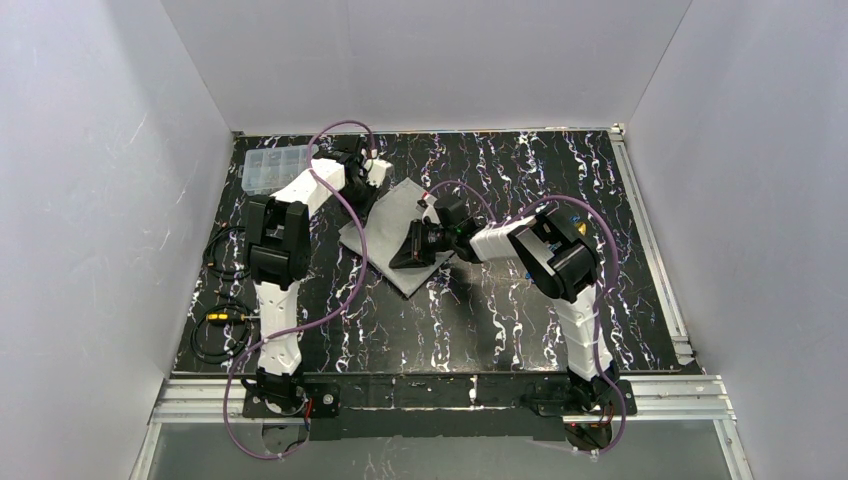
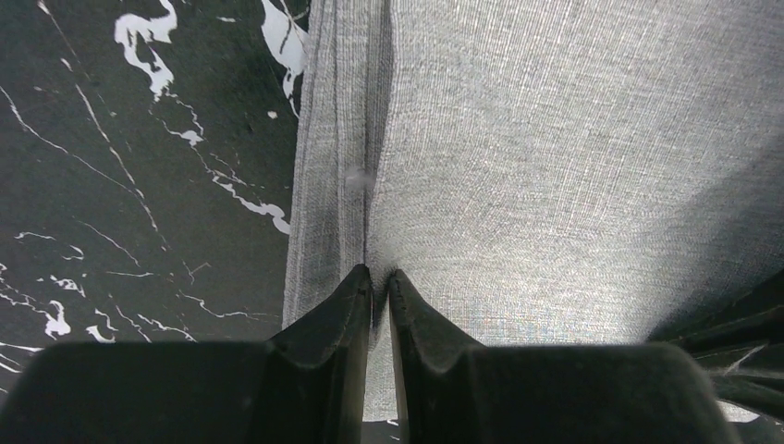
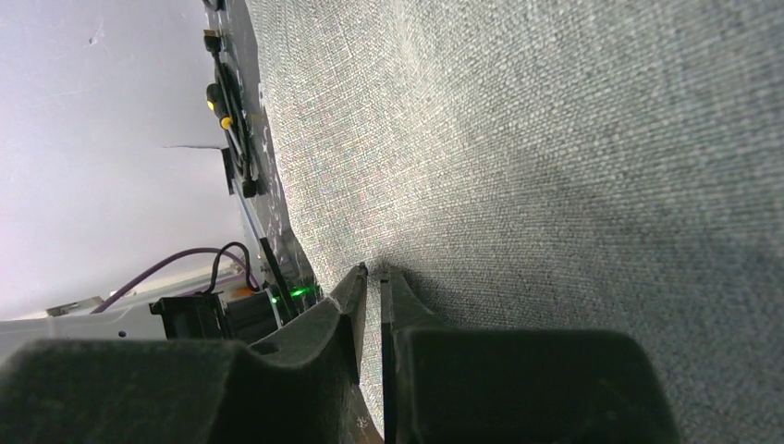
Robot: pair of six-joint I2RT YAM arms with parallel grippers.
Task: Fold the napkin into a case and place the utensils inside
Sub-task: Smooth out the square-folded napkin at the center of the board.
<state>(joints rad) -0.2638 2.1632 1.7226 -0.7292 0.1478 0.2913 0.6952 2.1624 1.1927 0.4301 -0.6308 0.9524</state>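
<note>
Inspected black, white-veined table (image 1: pixel 520 330) first; found it carrying everything below. Found left arm (image 1: pixel 285 235) bent over the far-left side of the napkin (image 1: pixel 392 218) and right arm (image 1: pixel 545 255) stretched in from the right to its near-left side, both bolted at the near edge. Found the napkin lying on the table left of centre, set diamond-wise, light grey, largely flat. Noted in the left wrist view a narrow strip along one edge, marked off by a crease. Recorded clear compartment box (image 1: pixel 275 170) at the far-left corner, near the napkin but apart from it. Logged black cable coils (image 1: pixel 218 318) at the left table edge, well apart from the napkin. Checked left gripper (image 2: pixel 377 276): fingers drawn together, nipping a raised ridge of the napkin just beside the creased strip. Checked right gripper (image 3: pixel 373 270): fingers likewise drawn almost together, resting on the napkin just in from its edge, with smooth weave at the tips and cloth seen in the slit.
</note>
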